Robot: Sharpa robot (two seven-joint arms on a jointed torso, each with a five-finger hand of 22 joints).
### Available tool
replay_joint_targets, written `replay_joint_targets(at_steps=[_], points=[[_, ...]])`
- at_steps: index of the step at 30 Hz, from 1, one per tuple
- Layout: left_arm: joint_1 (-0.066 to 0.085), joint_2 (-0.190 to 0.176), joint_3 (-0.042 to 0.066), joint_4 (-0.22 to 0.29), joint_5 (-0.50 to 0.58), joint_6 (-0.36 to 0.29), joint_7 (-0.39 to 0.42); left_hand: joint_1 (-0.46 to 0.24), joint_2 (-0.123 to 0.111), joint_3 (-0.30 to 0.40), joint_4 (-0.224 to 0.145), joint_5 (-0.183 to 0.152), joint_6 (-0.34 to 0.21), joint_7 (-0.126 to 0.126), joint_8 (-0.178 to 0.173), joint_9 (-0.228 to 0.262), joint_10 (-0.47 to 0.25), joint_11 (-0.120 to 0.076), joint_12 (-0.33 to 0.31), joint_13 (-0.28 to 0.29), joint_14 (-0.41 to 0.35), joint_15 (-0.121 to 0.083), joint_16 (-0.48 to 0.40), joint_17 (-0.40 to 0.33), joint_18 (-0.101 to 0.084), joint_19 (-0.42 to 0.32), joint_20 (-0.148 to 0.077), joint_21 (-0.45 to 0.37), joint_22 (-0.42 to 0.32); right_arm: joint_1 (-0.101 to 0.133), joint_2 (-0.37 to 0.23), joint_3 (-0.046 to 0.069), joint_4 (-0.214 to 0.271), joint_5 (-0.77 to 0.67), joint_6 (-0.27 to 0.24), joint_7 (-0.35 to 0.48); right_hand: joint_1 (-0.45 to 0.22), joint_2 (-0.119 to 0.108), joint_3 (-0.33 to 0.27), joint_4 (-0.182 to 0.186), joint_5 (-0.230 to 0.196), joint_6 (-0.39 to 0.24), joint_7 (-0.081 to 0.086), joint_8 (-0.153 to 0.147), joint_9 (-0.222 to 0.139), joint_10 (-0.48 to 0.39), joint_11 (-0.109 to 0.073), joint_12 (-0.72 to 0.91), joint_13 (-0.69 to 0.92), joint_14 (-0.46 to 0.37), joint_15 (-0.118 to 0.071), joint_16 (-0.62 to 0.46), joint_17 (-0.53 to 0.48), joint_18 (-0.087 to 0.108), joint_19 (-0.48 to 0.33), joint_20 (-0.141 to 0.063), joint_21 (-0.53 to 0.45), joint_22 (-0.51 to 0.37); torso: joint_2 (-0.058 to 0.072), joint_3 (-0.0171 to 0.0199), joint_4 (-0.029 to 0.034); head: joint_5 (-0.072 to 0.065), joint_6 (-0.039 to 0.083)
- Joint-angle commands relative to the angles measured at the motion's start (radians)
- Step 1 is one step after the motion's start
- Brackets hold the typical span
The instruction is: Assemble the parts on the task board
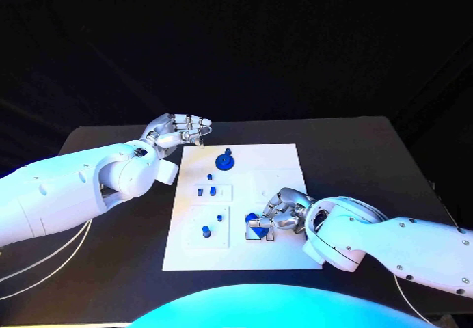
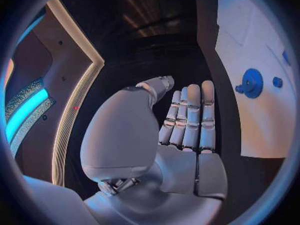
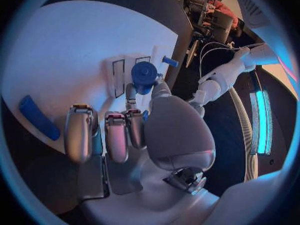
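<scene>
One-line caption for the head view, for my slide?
Right robot hand works on a blue part at the white task board's near edge; left robot hand hovers open beyond it.

Table [image 1: 109, 140]: looking matt, dark, smooth.
Task board [image 1: 266, 164]: showing as a smooth, matt white plate.
Parts [image 1: 225, 162]: appearing as smooth blue plastic, slightly glossy.
Left hand [image 1: 180, 130]: gleaming like polished silver metal.
Right hand [image 1: 281, 208]: gleaming the same; arm shells looking glossy white plastic.

no text, label or number can be read anywhere (the task board [image 1: 266, 164] bears no print).
</scene>
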Motion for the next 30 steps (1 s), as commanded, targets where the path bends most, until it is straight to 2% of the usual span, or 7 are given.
replay_joint_targets(at_steps=[1,4,10,14,17,23,30], points=[[0.001,0.000,0.001,0.004,0.005,0.015,0.004,-0.003,0.004,-0.003,0.000,0.002,-0.005,0.001,0.004,0.001,-0.006,-0.002,0.004,0.000,-0.007,-0.002,-0.004,-0.001,0.013,0.000,0.008,-0.006,-0.001,-0.006,0.005,-0.004,-0.005,-0.027,0.011,-0.024,-0.013,0.000,-0.006,-0.001,0.000,0.000,0.003,0.001,-0.001,0.013,-0.006,-0.001,0.101,0.088,-0.006,0.005,0.194,-0.012,0.038,-0.006,-0.005,0.209,0.000,0.0005,0.0004,-0.001,0.000],[0.001,-0.001,0.001,0.004,0.005,0.015,0.004,-0.003,0.004,-0.003,0.000,0.002,-0.005,0.001,0.004,0.001,-0.006,-0.002,0.004,0.000,-0.007,-0.002,-0.004,-0.001,0.013,0.000,0.008,-0.006,-0.001,-0.006,0.004,-0.004,-0.001,-0.030,0.018,-0.024,-0.019,0.004,-0.009,0.000,0.000,0.001,0.003,0.002,0.000,0.012,-0.006,-0.002,0.100,0.089,-0.006,0.005,0.194,-0.012,0.038,-0.006,-0.004,0.209,0.001,0.0009,0.0010,-0.001,-0.001],[0.001,-0.002,0.001,0.004,0.005,0.016,0.002,-0.003,0.004,-0.003,0.000,0.002,-0.005,0.001,0.004,0.001,-0.006,-0.002,0.004,0.000,-0.007,-0.002,-0.004,-0.001,0.013,0.000,0.008,-0.006,-0.001,-0.006,-0.002,-0.004,0.017,-0.039,0.032,-0.020,-0.122,0.006,-0.061,0.002,0.001,-0.001,0.001,0.012,0.007,0.011,-0.007,-0.009,0.098,0.089,-0.007,0.005,0.197,-0.012,0.037,-0.007,-0.006,0.209,0.000,0.0014,-0.0006,0.002,-0.003],[0.001,-0.003,0.001,0.004,0.005,0.016,0.002,-0.003,0.004,-0.003,0.000,0.002,-0.005,0.001,0.004,0.001,-0.006,-0.002,0.004,0.000,-0.007,-0.002,-0.004,-0.001,0.013,0.000,0.008,-0.006,-0.001,-0.007,-0.010,-0.004,0.029,-0.055,0.034,-0.018,-0.200,-0.013,-0.062,0.003,0.004,-0.004,0.001,0.019,0.011,0.011,-0.007,-0.012,0.098,0.089,-0.007,0.005,0.198,-0.012,0.037,-0.007,-0.006,0.209,-0.001,0.0013,-0.0005,0.003,-0.003],[0.001,-0.003,0.001,0.004,0.005,0.015,0.002,-0.003,0.004,-0.003,0.000,0.002,-0.005,0.001,0.004,0.001,-0.006,-0.002,0.004,0.000,-0.007,-0.002,-0.004,-0.001,0.013,0.000,0.008,-0.006,-0.001,-0.007,-0.023,-0.004,0.040,-0.070,0.037,-0.017,-0.230,-0.031,-0.044,0.004,0.006,-0.006,0.001,0.022,0.013,0.011,-0.008,-0.014,0.100,0.089,-0.008,0.006,0.199,-0.012,0.037,-0.007,-0.006,0.209,-0.001,0.0008,0.0002,0.003,-0.004],[0.001,-0.005,0.001,0.004,0.005,0.014,0.001,-0.003,0.004,-0.003,0.000,0.002,-0.005,0.001,0.004,0.001,-0.006,-0.002,0.004,0.000,-0.007,-0.002,-0.004,-0.001,0.013,0.000,0.008,-0.006,-0.001,-0.008,-0.051,-0.004,0.063,-0.084,0.050,-0.015,-0.242,-0.031,-0.035,0.004,0.007,-0.006,0.001,0.023,0.014,0.012,-0.008,-0.014,0.100,0.090,-0.008,0.006,0.200,-0.012,0.038,-0.007,-0.003,0.209,-0.001,0.0000,-0.0004,0.006,-0.005],[0.001,-0.006,0.000,0.004,0.005,0.014,0.001,-0.001,0.005,-0.003,0.000,0.003,-0.008,0.002,0.006,0.002,-0.010,-0.001,0.009,0.000,-0.008,-0.001,-0.003,-0.003,0.013,0.001,0.008,-0.010,-0.002,-0.009,-0.077,-0.004,0.087,-0.087,0.069,-0.012,-0.244,-0.023,-0.025,0.002,0.007,-0.006,0.001,0.024,0.015,0.013,-0.008,-0.013,0.101,0.090,-0.008,0.007,0.203,-0.013,0.039,-0.007,-0.001,0.210,0.000,0.0011,0.0004,0.009,-0.006]])
